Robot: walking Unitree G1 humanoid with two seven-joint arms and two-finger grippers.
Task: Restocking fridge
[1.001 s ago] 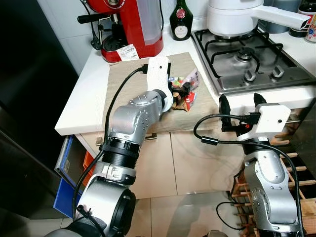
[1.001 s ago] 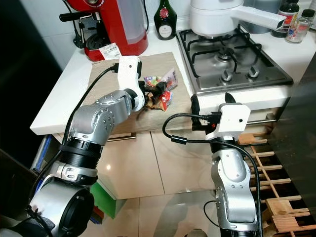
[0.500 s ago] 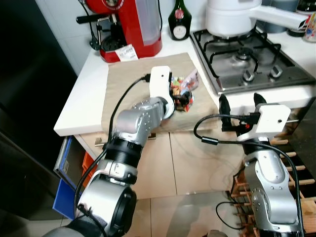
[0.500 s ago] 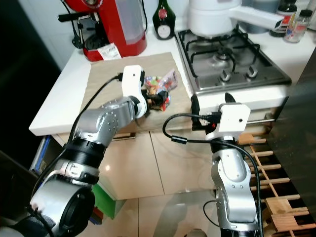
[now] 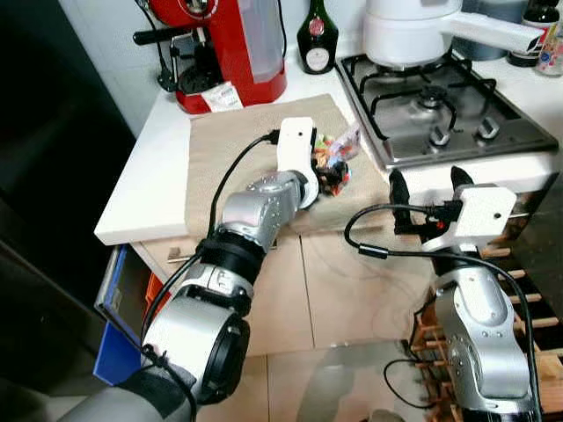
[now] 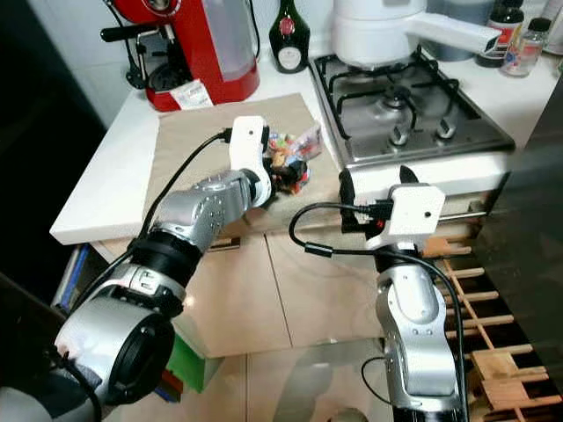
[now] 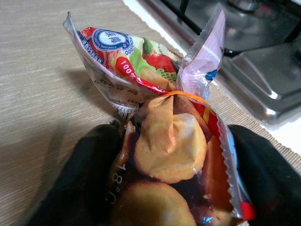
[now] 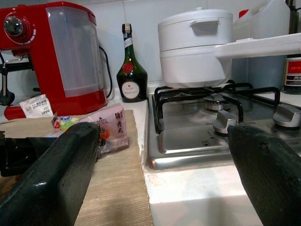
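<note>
1. The left gripper (image 7: 169, 188) reaches over a beige woven mat (image 5: 229, 145) on the white kitchen counter (image 5: 145, 189), its two black fingers (image 7: 80, 183) closed around a clear plastic bag of brown, glossy food pieces (image 7: 171, 155).
2. The bag lies on the mat near its edge closest to the steel gas hob (image 5: 440, 114); part of the bag's crinkled top is colourfully printed.
3. In the left wrist view, an orange band pinches the bag's neck, and the sealed pink-white top flares up above it.
4. The right gripper (image 5: 420, 185) hovers in front of the counter edge, below the hob, well apart from the bag; its fingers (image 8: 51, 174) stand wide apart with nothing between them.
5. At the back of the counter stands a red coffee machine with a clear water tank (image 5: 233, 44), and beside it a dark green bottle with a red seal (image 5: 317, 35).
6. A white lidded saucepan with a long handle (image 5: 413, 31) rests on the hob's rear burner.
</note>
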